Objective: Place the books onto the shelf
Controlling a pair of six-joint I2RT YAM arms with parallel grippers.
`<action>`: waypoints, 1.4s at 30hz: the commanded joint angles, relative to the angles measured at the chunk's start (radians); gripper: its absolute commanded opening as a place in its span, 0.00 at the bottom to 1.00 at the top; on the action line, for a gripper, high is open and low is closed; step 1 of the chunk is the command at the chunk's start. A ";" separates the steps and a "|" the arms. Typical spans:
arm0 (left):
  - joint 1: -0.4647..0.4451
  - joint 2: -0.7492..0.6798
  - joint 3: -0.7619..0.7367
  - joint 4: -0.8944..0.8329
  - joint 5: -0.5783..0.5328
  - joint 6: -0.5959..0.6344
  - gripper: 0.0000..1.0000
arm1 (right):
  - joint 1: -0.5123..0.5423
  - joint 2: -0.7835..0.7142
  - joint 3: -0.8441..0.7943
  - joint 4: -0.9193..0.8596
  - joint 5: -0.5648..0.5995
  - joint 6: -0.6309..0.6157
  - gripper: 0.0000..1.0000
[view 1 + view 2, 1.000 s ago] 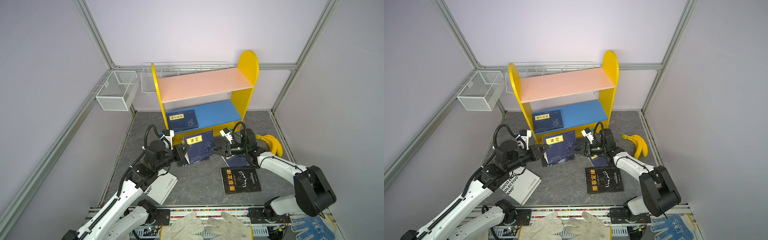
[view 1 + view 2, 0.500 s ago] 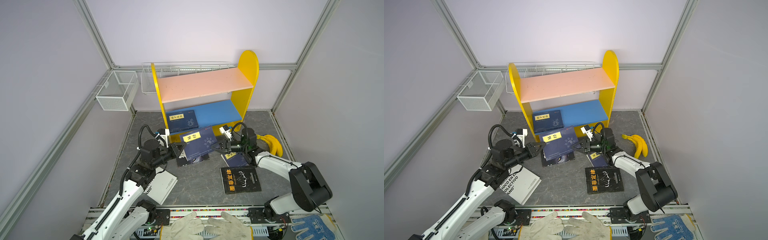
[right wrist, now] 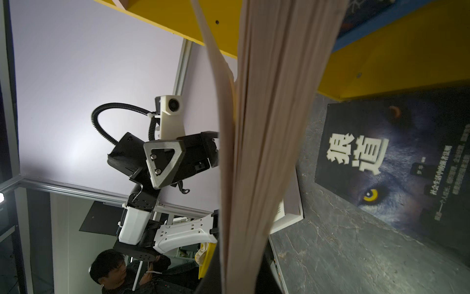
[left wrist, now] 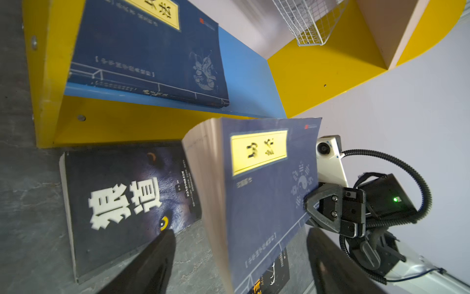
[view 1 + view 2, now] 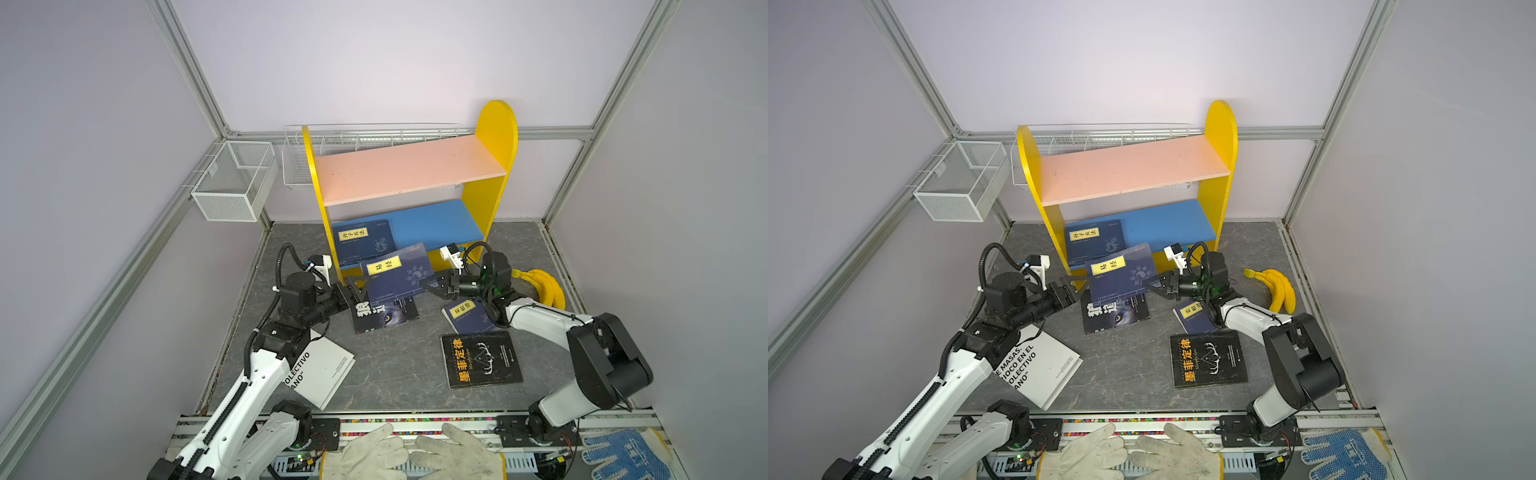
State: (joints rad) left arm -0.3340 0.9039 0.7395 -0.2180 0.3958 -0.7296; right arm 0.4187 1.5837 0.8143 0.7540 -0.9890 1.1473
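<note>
A navy book with a yellow label [image 5: 395,274] [image 5: 1121,274] hangs tilted above the floor in front of the shelf [image 5: 407,170] [image 5: 1129,170]. My right gripper [image 5: 428,286] [image 3: 241,267] is shut on its right edge, with the page edges [image 3: 267,127] filling the right wrist view. My left gripper [image 5: 353,291] [image 4: 239,234] stands open, its jaws on either side of the book's left edge [image 4: 211,178] without touching it. Another navy book [image 5: 363,241] lies on the blue lower board. A black wolf-cover book [image 5: 382,316] [image 4: 122,203] lies flat under the held one.
On the floor lie a small navy book [image 5: 467,313], a black book with orange title [image 5: 482,359] and a white book [image 5: 324,370] under my left arm. Bananas [image 5: 542,284] sit at the right. Wire baskets [image 5: 232,180] hang on the back wall. Gloves [image 5: 411,455] rest at the front rail.
My right gripper closed on the navy book's right edge. My left gripper, shut on the book before, opened and let go. The book rose and moved toward the shelf.
</note>
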 commanded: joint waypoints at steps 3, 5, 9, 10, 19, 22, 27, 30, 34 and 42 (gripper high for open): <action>0.013 0.014 -0.069 0.097 0.108 -0.045 0.96 | -0.027 0.080 0.033 0.381 -0.031 0.241 0.08; 0.012 0.017 -0.086 0.150 0.142 -0.070 1.00 | -0.035 0.130 0.033 0.534 -0.029 0.346 0.08; 0.012 0.042 -0.088 0.202 0.180 -0.084 1.00 | -0.041 0.201 0.049 0.680 -0.029 0.466 0.08; 0.013 0.053 -0.087 0.218 0.186 -0.091 1.00 | -0.041 0.200 0.049 0.680 -0.034 0.459 0.08; 0.012 0.199 -0.060 0.406 0.202 -0.152 0.95 | -0.041 0.187 0.045 0.680 -0.055 0.452 0.10; 0.013 0.248 -0.043 0.518 0.229 -0.195 0.85 | -0.040 0.185 0.038 0.680 -0.062 0.451 0.10; 0.012 0.271 -0.003 0.571 0.222 -0.198 0.72 | -0.040 0.188 0.028 0.660 -0.061 0.428 0.10; 0.013 0.261 0.014 0.573 0.216 -0.184 0.66 | -0.040 0.182 0.021 0.607 -0.061 0.388 0.11; 0.013 0.259 0.042 0.532 0.210 -0.160 0.56 | -0.026 0.102 0.030 0.327 -0.057 0.160 0.12; 0.013 0.235 0.070 0.450 0.172 -0.101 0.21 | 0.004 -0.089 0.197 -0.545 0.008 -0.413 0.23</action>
State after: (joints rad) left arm -0.3222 1.1698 0.7597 0.2478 0.5838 -0.8677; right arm 0.4091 1.5501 0.9615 0.5415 -1.0019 0.9936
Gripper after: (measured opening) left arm 0.235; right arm 0.221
